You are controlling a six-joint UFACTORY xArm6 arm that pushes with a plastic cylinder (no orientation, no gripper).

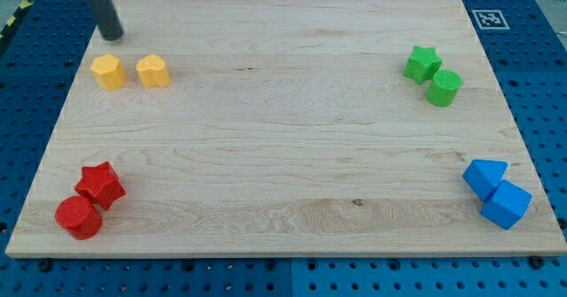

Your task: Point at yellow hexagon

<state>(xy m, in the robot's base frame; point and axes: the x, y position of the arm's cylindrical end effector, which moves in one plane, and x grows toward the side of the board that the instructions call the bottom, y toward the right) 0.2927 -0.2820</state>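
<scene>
Yellow hexagon (pixel 107 71) sits at the counter's (pixel 283 111) 10 o'clock corner, just beside a second yellow block (pixel 153 70) at its 3 o'clock (shape unclear, maybe heart-like). The arm's tip (pixel 112 36) rests near it, at the hexagon's 12 o'clock, not touching. No pincer on this rig, so nothing to open or close. Block looks small, rigid, light, prob. slides easily; pointing needs no hold, approx. edge-close approach w/o nudging.
</scene>
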